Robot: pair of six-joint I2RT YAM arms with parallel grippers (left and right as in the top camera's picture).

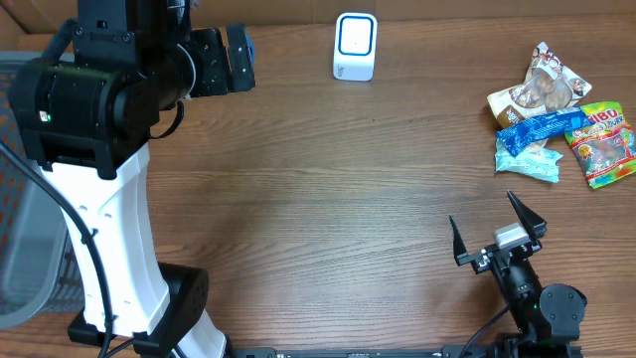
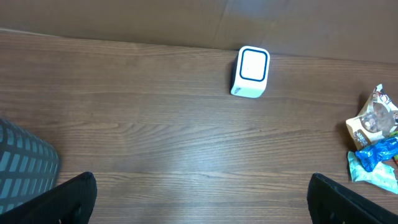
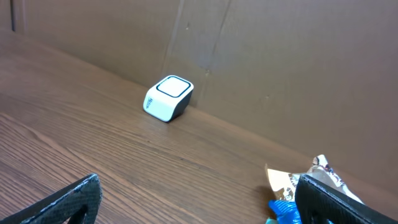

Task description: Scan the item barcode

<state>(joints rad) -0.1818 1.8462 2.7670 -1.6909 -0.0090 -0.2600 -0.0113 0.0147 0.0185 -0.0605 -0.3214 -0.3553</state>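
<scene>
A white barcode scanner [image 1: 355, 46] with a blue-rimmed window stands at the table's far edge, also in the left wrist view [image 2: 251, 72] and the right wrist view [image 3: 168, 98]. The items lie in a heap at the right: a brown-and-white snack packet [image 1: 540, 91], a blue packet [image 1: 542, 127], a Haribo bag [image 1: 603, 142] and a teal packet [image 1: 532, 164]. My left gripper [image 1: 241, 60] hangs open high at the back left, left of the scanner [image 2: 202, 183]. Near the front right my right gripper [image 1: 480, 206] stands open and holds nothing [image 3: 199, 183], below the heap.
A grey mesh basket [image 1: 20, 199] sits at the left table edge, under the left arm [image 2: 25, 155]. A brown cardboard wall [image 3: 280, 56] backs the table behind the scanner. Bare wood table [image 1: 328, 209] lies between the two arms.
</scene>
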